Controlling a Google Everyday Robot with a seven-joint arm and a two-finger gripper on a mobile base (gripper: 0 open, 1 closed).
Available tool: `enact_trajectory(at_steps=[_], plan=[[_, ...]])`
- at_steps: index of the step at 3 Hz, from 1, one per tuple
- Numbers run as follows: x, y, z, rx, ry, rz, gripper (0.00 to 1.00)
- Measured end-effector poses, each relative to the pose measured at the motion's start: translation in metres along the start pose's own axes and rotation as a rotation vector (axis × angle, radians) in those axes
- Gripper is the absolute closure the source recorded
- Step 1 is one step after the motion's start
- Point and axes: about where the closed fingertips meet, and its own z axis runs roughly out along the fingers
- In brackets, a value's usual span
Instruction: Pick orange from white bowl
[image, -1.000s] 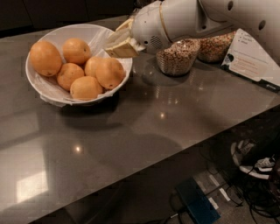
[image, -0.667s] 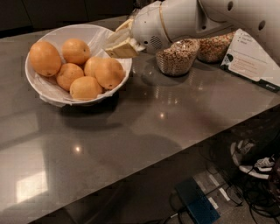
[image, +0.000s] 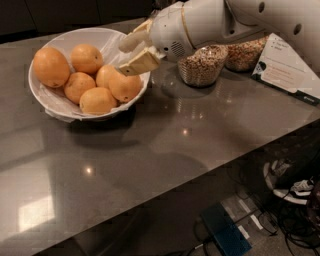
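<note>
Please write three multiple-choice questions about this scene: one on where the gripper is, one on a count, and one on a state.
1. Where is the gripper?
A. over the right rim of the white bowl
B. left of the white bowl
C. near the picture's bottom edge

2. How many glass jars are in view?
A. one
B. two
C. four

3. How are the gripper's fingers?
A. open, above the oranges
B. shut on an orange
C. shut on a jar

Answers: 1 A, its fingers reach in over the bowl's right rim. 2 B, two jars of cereal stand side by side behind the arm. 3 A, a gap shows between the fingers and nothing is in it.
</note>
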Motion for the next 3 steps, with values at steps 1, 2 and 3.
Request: enact_trajectory(at_steps=[1, 2, 3], plan=[[0.000, 0.000, 0.000, 0.000, 0.000, 0.000, 0.01], [0.005, -0.004, -0.001, 0.017, 0.014, 0.027, 0.00], [0.010, -0.009, -0.002, 0.033, 0.042, 0.043, 0.19]])
